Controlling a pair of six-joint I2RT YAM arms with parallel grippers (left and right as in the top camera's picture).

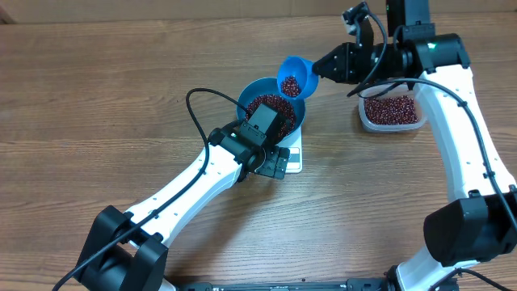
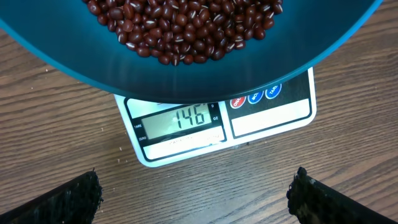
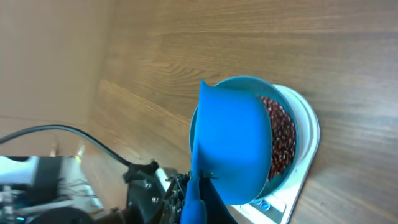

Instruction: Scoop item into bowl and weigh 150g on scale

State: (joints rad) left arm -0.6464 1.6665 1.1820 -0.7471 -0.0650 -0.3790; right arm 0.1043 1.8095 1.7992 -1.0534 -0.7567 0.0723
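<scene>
Wood-grain table; a white scale lies flat on it, just ahead of the left gripper; a clear plastic tub stands on it just beside the right gripper.

Left arm stretched out low and nearly straight, left gripper level, its fingers spread wide with nothing between them, right arm arched high with the elbow bent, right gripper clamped tight on the handle of a scoop tilted just ahead of its fingertips
</scene>
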